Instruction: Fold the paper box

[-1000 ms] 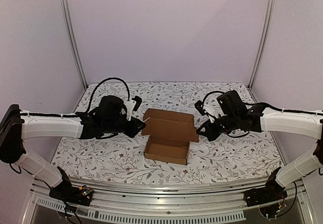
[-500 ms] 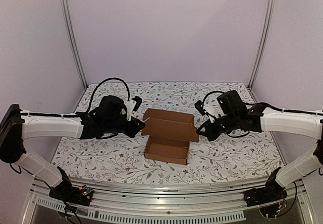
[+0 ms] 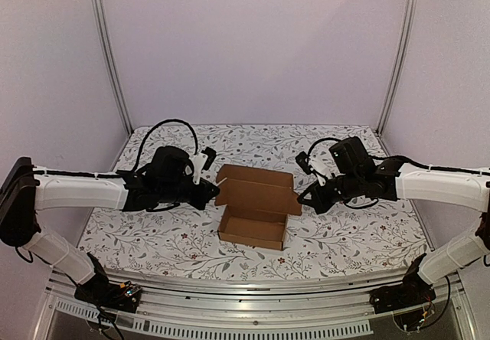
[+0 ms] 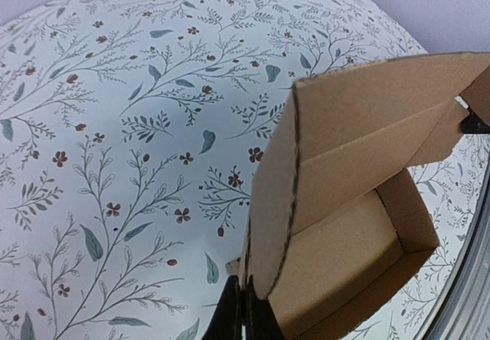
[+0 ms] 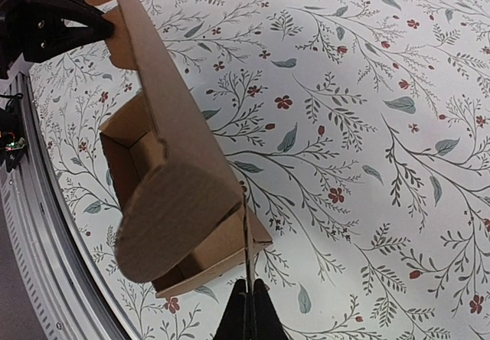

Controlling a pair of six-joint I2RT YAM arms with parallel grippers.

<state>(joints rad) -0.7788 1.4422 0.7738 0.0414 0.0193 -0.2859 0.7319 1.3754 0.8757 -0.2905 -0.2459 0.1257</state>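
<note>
The paper box [image 3: 256, 202] is a plain brown carton in the middle of the table, its tray open upward and its lid raised at the back. My left gripper [image 3: 213, 192] is at the lid's left end, shut on the thin edge of the side flap [image 4: 268, 225]. In the left wrist view the left gripper [image 4: 245, 309] pinches the card below the rounded ear, with the tray [image 4: 344, 271] beyond. My right gripper [image 3: 301, 199] holds the lid's right end. In the right wrist view the right gripper [image 5: 249, 309] is shut on a thin card edge beside the paper box [image 5: 164, 148].
A floral cloth [image 3: 344, 240] covers the table. An aluminium rail [image 3: 253, 309] runs along the near edge and upright posts [image 3: 107, 49] stand at the back corners before lilac walls. The left arm's black fingers [image 5: 46, 22] show at the top left of the right wrist view.
The left gripper's fingers have closed onto the lid's left flap. The box and both arms stay where they were.
</note>
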